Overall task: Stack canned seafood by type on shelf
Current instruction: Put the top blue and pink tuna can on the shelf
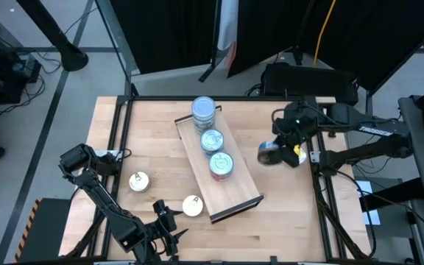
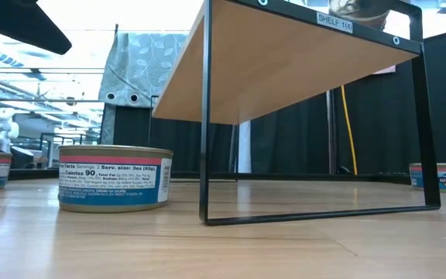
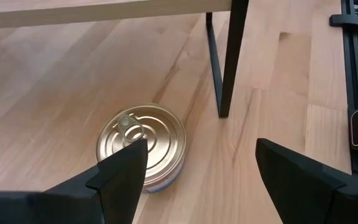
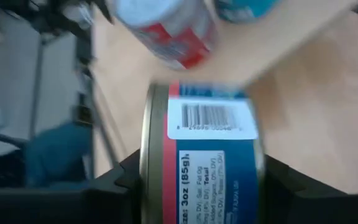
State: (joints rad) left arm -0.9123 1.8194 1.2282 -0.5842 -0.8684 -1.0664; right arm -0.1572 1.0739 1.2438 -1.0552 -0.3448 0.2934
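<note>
The shelf (image 1: 234, 193) is a long light-wood board on thin dark legs, lying slantwise mid-table. Cans stand on it: a blue-white stack (image 1: 204, 112) at its far end, then a blue one and a red-and-white one. A gold-topped can (image 1: 192, 205) (image 3: 142, 146) and a second one (image 1: 139, 181) stand on the table to the left. My left gripper (image 1: 169, 223) (image 3: 201, 149) is open near the table's near edge, just short of the first can. My right gripper (image 1: 276, 153) (image 4: 197, 183) is right of the shelf, shut on a blue-and-red labelled can (image 1: 268, 153). My right gripper pinches the can between its two fingers, one finger (image 4: 114, 183) at each rimmed flat end. The can lies on its side in the hold, its label wall (image 4: 210, 155) with the barcode facing the wrist camera. It is clear of the table.
Dark frame rails (image 1: 120, 132) run along the table's left and right edges. In the low view the shelf (image 2: 285, 54) stands well above the tabletop, with cans on the table at left (image 2: 114, 177) and at the right edge (image 2: 444, 177). A shelf leg (image 3: 225, 62) stands beyond the gold-topped can.
</note>
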